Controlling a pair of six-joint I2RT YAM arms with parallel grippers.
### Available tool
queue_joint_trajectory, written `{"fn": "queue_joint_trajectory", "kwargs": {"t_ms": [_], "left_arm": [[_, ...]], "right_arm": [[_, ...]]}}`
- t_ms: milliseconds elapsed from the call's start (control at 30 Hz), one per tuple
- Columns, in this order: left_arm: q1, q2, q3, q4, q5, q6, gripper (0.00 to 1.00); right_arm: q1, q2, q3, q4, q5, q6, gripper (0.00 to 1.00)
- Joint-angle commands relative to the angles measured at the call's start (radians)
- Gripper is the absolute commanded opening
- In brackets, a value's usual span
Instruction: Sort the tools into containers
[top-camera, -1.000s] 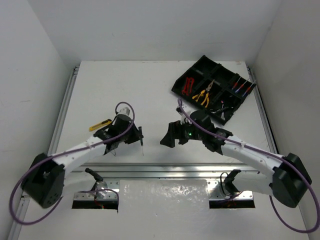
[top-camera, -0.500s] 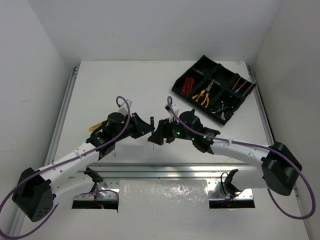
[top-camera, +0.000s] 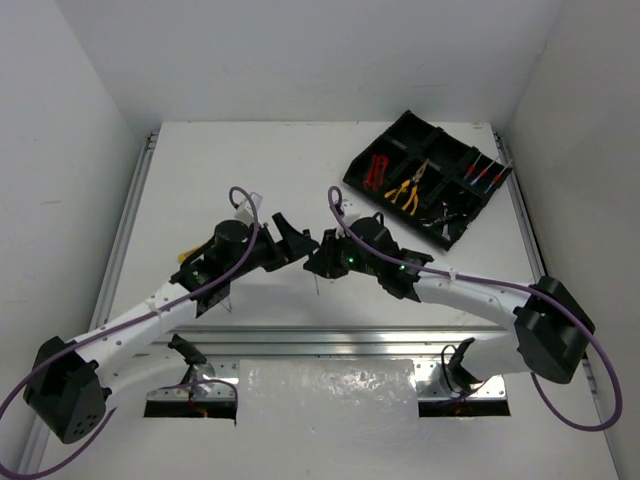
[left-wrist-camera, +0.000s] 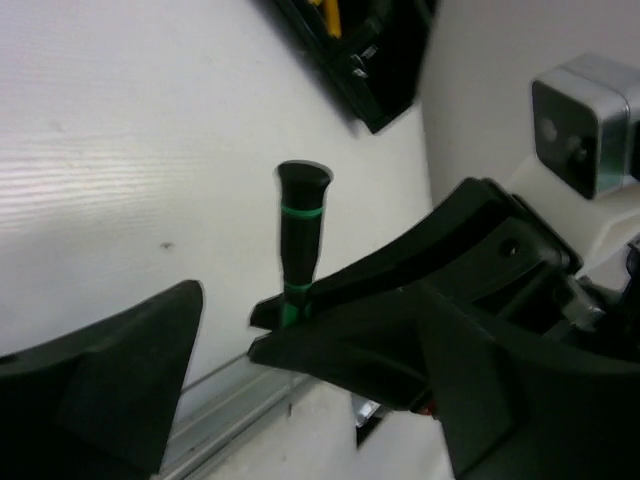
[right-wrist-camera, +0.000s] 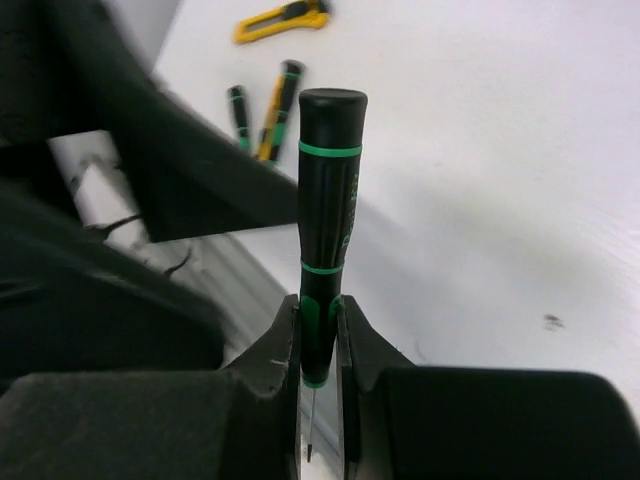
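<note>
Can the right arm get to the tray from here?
Probably yes. The right gripper is shut on the screwdriver, the left gripper stands open, and nothing shows between the right gripper and the tray on its side.

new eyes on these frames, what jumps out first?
The two grippers meet nose to nose over the middle of the table. The right gripper is clamped on the lower end of a black screwdriver with green rings, and the left gripper stands open beside it. Next comes the black tray at the far right, holding red-handled pliers and yellow-handled pliers. A yellow utility knife lies loose by the left arm.
</note>
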Motion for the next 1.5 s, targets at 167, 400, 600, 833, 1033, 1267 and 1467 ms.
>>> {"fn": "queue_joint_trajectory", "kwargs": {"t_ms": [167,400,600,833,1033,1267,1467], "left_arm": [[-0.017,-0.027,0.403,-0.686,-0.549,0.138,1.0],[-0.017,-0.162,0.422,-0.824,-0.574,0.263,1.0],[-0.014,-0.219,0.367,-0.881,-0.684,0.312,1.0],[-0.017,-0.214,0.335,-0.85,-0.66,0.329,1.0],[-0.018,-0.225,0.324,-0.84,-0.646,0.329,1.0],[-0.021,-0.247,0.319,-0.837,-0.646,0.323,1.0],[-0.026,-0.256,0.313,-0.831,-0.644,0.319,1.0]], "right_arm": [[-0.397,0.091,0.284,-0.337,0.256,-0.063,0.0],[-0.68,0.497,0.753,-0.576,0.385,-0.167,0.0],[-0.777,0.865,1.226,-0.716,0.416,-0.294,0.0],[-0.846,0.994,1.448,-0.725,0.391,-0.316,0.0],[-0.898,1.018,1.454,-0.672,0.361,-0.374,0.0],[-0.914,1.039,1.446,-0.54,0.372,-0.504,0.0],[-0.923,1.079,1.461,-0.494,0.375,-0.589,0.0]]}}
